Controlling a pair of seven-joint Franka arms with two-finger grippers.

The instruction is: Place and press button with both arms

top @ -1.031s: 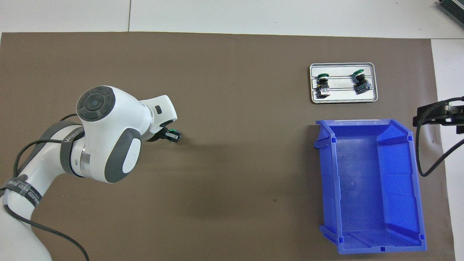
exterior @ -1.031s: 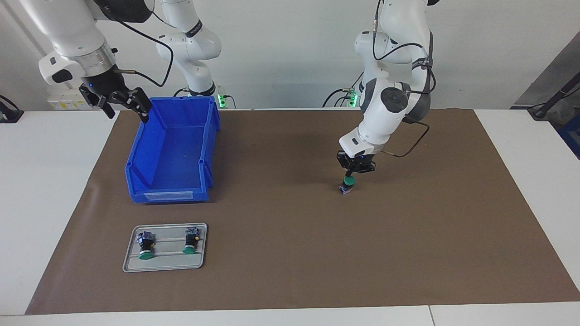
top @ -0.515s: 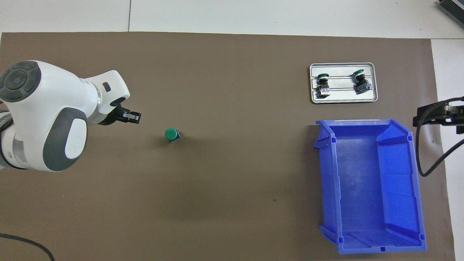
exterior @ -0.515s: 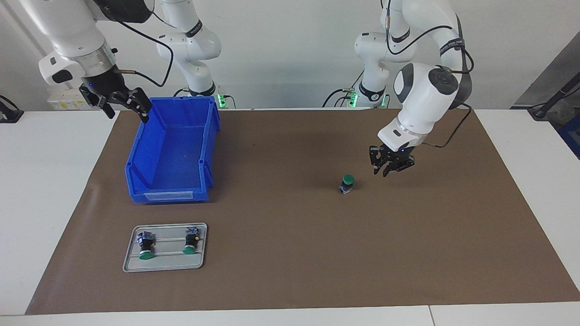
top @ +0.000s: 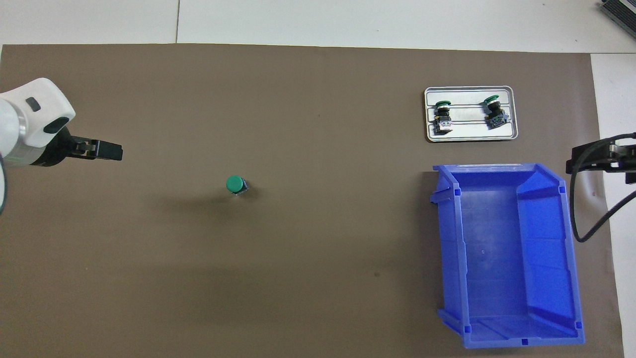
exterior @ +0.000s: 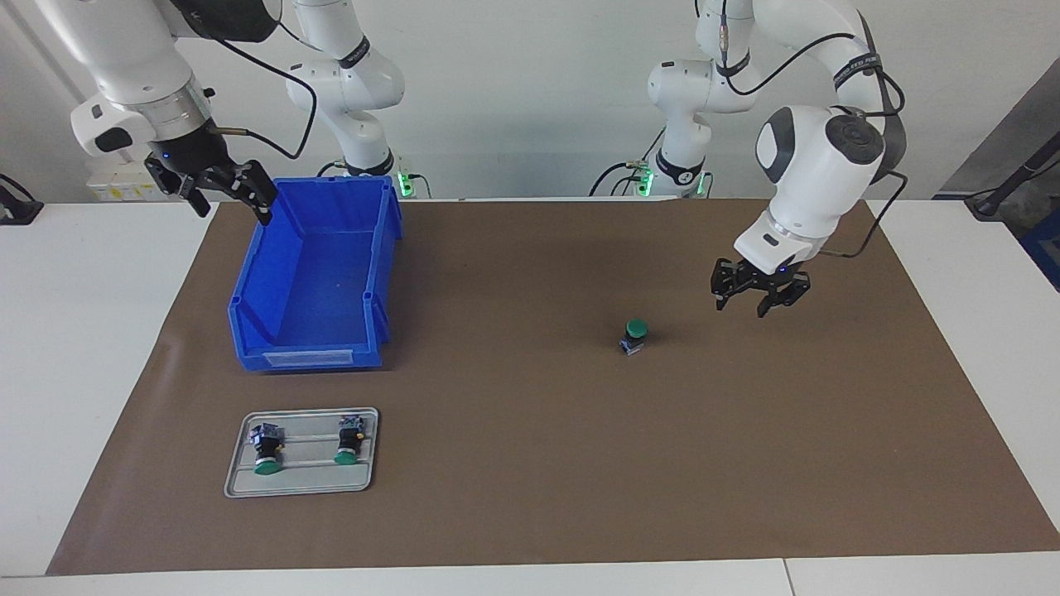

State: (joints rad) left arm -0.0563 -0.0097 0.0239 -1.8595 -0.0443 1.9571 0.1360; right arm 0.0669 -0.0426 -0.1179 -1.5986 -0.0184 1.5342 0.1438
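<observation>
Facing view: round green-capped button (exterior: pixel 635 336) upright on matte brown mat (exterior: pixel 530 463).
Left gripper (exterior: pixel 760 291) above the mat, jaws apart; right gripper (exterior: pixel 222 192), jaws apart, beside glossy blue bin (exterior: pixel 310 331).

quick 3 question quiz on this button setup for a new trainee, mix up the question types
1. True or false: the button on the mat stands upright, green cap up, with nothing gripping it.
2. How many buttons lie on the grey tray?
A. one
B. two
C. three
3. Fill in: the left gripper hangs open over the ____, toward the left arm's end of the table from the button.

Key
1. True.
2. B: two buttons on the tray, lying on their sides.
3. Mat. The right gripper waits open beside the blue bin.
</observation>
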